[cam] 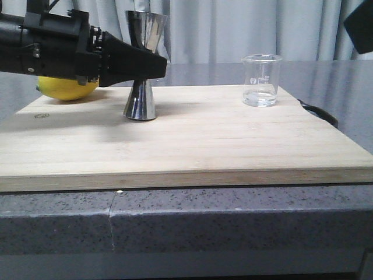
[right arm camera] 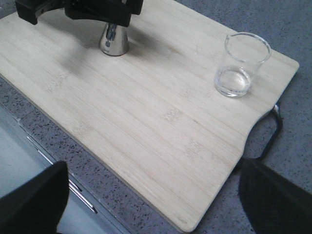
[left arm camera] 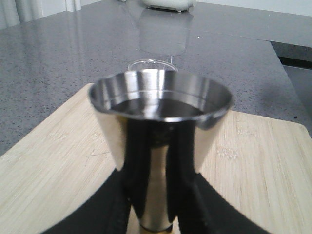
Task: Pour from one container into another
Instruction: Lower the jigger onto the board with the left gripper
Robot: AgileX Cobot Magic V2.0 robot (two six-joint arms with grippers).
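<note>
The steel jigger (cam: 141,67) stands upright on the bamboo cutting board (cam: 192,146), left of centre in the front view, its base on the wood and its flared upper cup rising above the black left gripper (cam: 152,65). That gripper reaches in from the upper left of the frame and is clamped around the jigger's narrow waist — in the left wrist view the two dark fingers (left arm camera: 134,165) press against either side of the polished stem, with a gold-tinted band just showing at the bottom edge.

The glass beaker (cam: 261,80) sits well apart from the jigger, toward the upper right of the board in the front view, upright, with a pouring lip and faint white printed marks on its wall — too small and pale to read.

A yellow lemon (cam: 67,88) lies behind the left arm at the board's far left edge.

The right gripper (right arm camera: 146,204) hangs above the board's near corner; its dark fingertips (right arm camera: 273,200) stand wide apart, holding nothing.
</note>
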